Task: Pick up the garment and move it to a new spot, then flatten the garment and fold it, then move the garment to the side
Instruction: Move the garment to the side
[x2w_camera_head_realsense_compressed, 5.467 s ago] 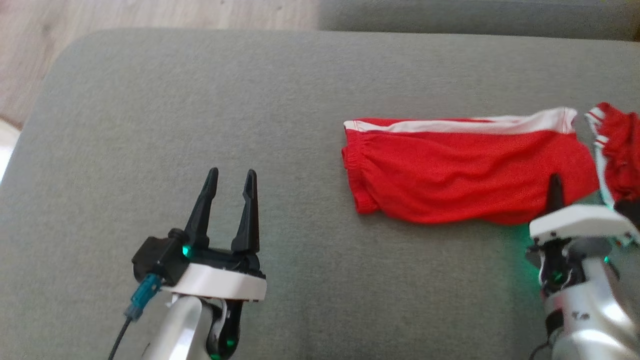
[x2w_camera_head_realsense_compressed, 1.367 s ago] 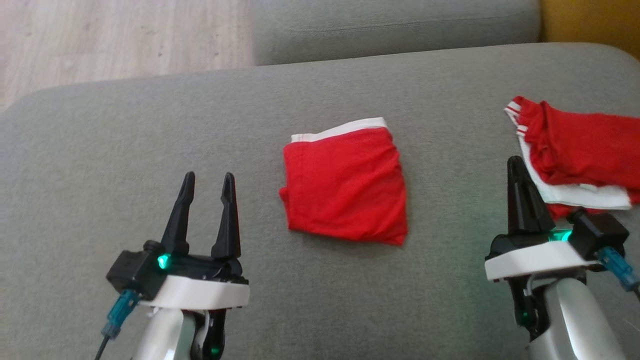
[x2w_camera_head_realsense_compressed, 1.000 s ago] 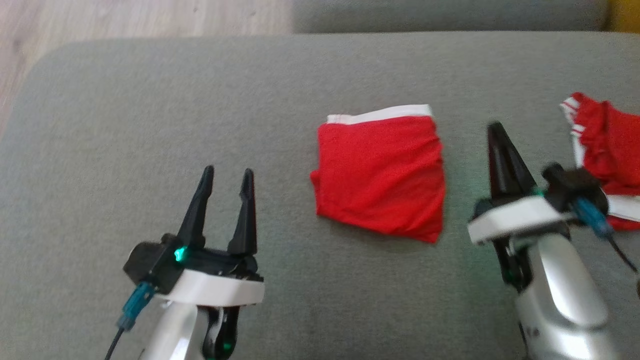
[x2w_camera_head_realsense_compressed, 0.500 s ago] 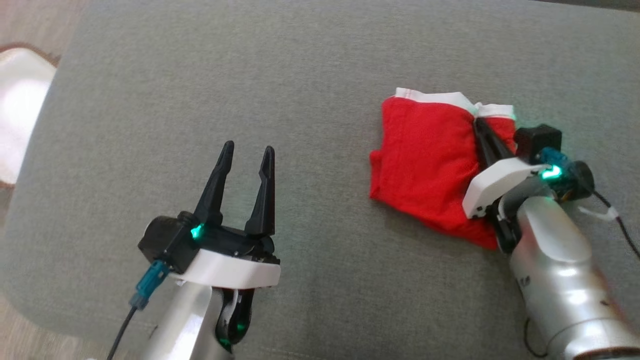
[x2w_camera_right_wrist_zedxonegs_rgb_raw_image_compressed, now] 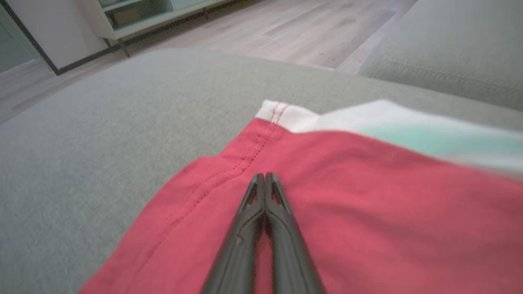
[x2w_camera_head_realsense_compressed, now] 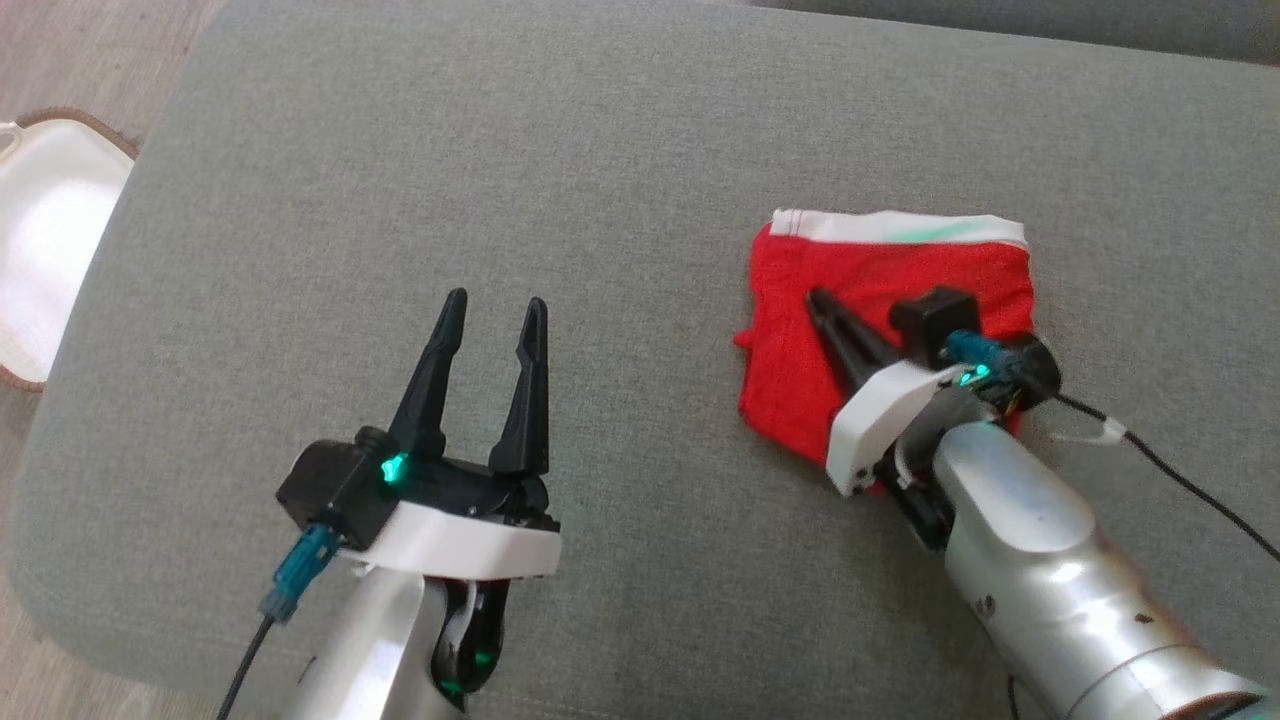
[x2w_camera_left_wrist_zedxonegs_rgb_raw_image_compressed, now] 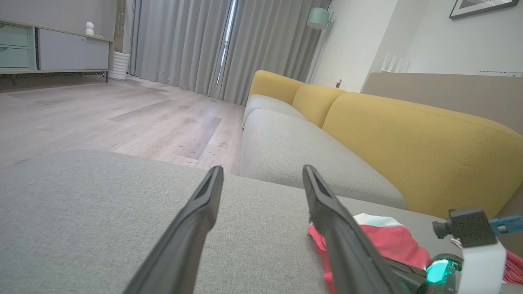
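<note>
The garment (x2w_camera_head_realsense_compressed: 900,265) is a folded pair of red shorts with a white band along its far edge, lying flat on the grey sofa cushion (x2w_camera_head_realsense_compressed: 600,150). My right gripper (x2w_camera_head_realsense_compressed: 815,297) is shut and lies low across the garment, fingertips pointing to its left part. In the right wrist view the shut fingertips (x2w_camera_right_wrist_zedxonegs_rgb_raw_image_compressed: 265,176) rest over the red cloth (x2w_camera_right_wrist_zedxonegs_rgb_raw_image_compressed: 367,192) with no fabric pinched between them. My left gripper (x2w_camera_head_realsense_compressed: 495,300) stands open at the lower left, well clear of the garment. In the left wrist view its fingers (x2w_camera_left_wrist_zedxonegs_rgb_raw_image_compressed: 262,169) are spread, with the garment (x2w_camera_left_wrist_zedxonegs_rgb_raw_image_compressed: 388,241) beyond the right one.
A white basket with a brown rim (x2w_camera_head_realsense_compressed: 50,230) sits on the wooden floor off the cushion's left end. A second grey cushion (x2w_camera_left_wrist_zedxonegs_rgb_raw_image_compressed: 294,151) and a yellow sofa back (x2w_camera_left_wrist_zedxonegs_rgb_raw_image_compressed: 408,134) lie beyond. The right arm's black cable (x2w_camera_head_realsense_compressed: 1180,480) trails over the cushion.
The camera has swung left. My shut right gripper has slid from the garment's right edge leftwards over its middle, and the bunched top right corner now lies flat. The left gripper has held still.
</note>
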Tool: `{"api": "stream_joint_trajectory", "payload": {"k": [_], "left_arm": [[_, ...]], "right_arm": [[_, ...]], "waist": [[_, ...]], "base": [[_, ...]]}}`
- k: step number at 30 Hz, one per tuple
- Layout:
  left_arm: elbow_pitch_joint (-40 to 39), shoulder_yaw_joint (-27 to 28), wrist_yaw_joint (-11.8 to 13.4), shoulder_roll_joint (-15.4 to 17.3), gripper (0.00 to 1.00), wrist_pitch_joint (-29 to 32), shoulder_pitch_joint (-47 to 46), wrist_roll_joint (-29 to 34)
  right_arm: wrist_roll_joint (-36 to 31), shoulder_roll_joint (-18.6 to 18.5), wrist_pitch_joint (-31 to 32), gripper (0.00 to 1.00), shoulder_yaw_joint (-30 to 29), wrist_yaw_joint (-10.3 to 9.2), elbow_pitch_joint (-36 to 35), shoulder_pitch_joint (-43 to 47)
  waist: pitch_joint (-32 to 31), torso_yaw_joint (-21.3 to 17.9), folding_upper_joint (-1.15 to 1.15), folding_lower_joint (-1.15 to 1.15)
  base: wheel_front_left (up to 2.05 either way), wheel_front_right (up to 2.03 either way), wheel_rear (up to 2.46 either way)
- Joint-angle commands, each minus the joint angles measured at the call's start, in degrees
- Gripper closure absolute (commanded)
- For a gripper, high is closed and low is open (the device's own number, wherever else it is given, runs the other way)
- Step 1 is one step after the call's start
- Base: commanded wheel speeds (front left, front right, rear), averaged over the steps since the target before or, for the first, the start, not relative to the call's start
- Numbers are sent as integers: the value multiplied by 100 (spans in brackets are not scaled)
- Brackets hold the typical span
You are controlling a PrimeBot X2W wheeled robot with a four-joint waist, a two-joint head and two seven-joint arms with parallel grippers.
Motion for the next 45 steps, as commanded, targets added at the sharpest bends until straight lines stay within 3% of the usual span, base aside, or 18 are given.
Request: {"api": "stream_joint_trajectory", "payload": {"k": [1, 7, 11, 17, 27, 33, 34, 36, 45], "left_arm": [[-193, 129, 29, 31, 0, -29, -72, -14], [-179, 291, 40, 31, 0, -29, -2, 24], [-180, 416, 21, 31, 0, -29, 27, 66], [-216, 620, -23, 31, 0, -29, 93, 176], [-313, 897, -93, 31, 0, -29, 224, 323], [-287, 973, -145, 31, 0, -29, 390, 361], [-273, 980, -155, 31, 0, -29, 430, 371], [-255, 992, -172, 31, 0, -29, 508, 380], [-248, 1003, -209, 31, 0, -29, 667, 412]], "right_arm": [[122, 116, 59, 100, 225, -4, -81, 66], [630, 116, 235, 100, 1023, -4, -125, 59], [828, 116, -67, 100, 917, -4, -136, -73], [575, 71, -296, 100, -17, -4, -361, -86], [-590, 22, -303, 100, -2207, -4, -2745, 1482], [-820, 109, -303, 100, -2767, -4, -3680, 2480], [-725, 111, -303, 96, -2773, -4, -3739, 2596], [-624, 113, -303, 0, -2769, -4, -3833, 2774], [-496, 115, -304, 0, -2801, -4, -3927, 2979]], "waist": [[4, -4, 0, 1], [-30, -173, 0, 1], [-135, -409, 0, 1], [-383, -901, 0, 1], [-643, -1558, 0, 1], [-795, -1754, 0, 1], [-820, -1777, 0, 1], [-864, -1815, 0, 1], [-935, -1836, 0, 1]], "base": [[0, 0, 0], [0, 0, 0], [0, 0, 0], [0, 0, 0], [0, 0, 0], [0, 0, 0], [0, 0, 0], [0, 0, 0], [0, 0, 0]]}}
